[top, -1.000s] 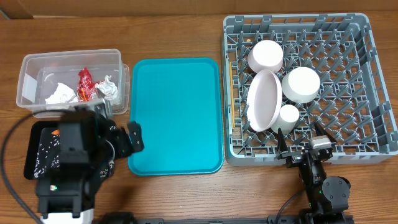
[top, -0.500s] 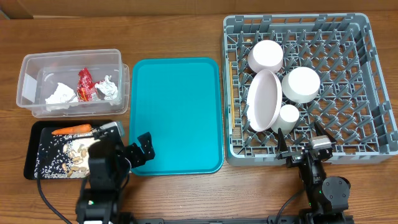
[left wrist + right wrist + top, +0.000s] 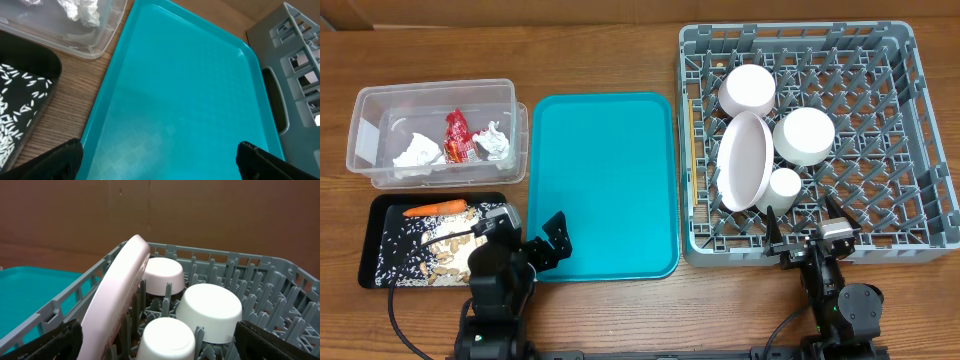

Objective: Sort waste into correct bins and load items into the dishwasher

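Both arms sit low at the near edge of the surface [image 3: 620, 50], with the sorting and loading apparently done. My left end effector [image 3: 528, 228] hangs over the near left corner of the teal serving tray [image 3: 605, 180], jaws spread wide and holding nothing. My right end effector [image 3: 806, 232] rests just at the near rim of the grey dish rack [image 3: 910, 150], equally wide and empty.

The crumpled tissues [image 3: 415, 150] and the red snack wrapper [image 3: 457, 135] lie in the clear tub [image 3: 435, 88] at far left. The carrot [image 3: 435, 209] and the nut scraps [image 3: 445, 250] lie in the black tray [image 3: 367, 250] at near left.

In the rack, the pale plate [image 3: 745, 160] stands on edge between the pegs. A white bowl [image 3: 749, 90] sits upturned on its far side, and a second white bowl [image 3: 804, 135] is to its right. The small cup [image 3: 784, 185] is just near of that one.

I see nothing on the teal tray. I cannot make out the chopsticks with any certainty.

My reading is that the task is at or near its end. The next move calls only for confirming that the chopsticks are racked, and otherwise for keeping both arms clear of the rack and bins.
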`<action>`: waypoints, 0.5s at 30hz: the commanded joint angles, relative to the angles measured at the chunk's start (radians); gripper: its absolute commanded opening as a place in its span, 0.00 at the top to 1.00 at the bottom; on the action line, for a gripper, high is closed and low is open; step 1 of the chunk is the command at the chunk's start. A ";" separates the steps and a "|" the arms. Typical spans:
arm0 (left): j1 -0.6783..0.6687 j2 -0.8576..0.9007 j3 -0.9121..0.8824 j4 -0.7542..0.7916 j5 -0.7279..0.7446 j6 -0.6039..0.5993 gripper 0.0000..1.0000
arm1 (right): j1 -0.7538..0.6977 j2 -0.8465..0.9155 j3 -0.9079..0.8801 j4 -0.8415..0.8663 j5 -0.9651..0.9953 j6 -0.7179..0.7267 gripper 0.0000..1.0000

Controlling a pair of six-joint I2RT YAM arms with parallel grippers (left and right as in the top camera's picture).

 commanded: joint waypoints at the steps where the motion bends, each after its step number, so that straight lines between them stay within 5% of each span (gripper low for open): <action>1: -0.007 -0.034 -0.045 0.034 -0.011 -0.009 0.00 | -0.006 -0.012 -0.010 0.006 0.007 -0.006 0.00; 15: -0.016 -0.163 -0.147 0.083 -0.084 0.090 0.00 | -0.006 -0.012 -0.010 0.006 0.007 -0.006 0.00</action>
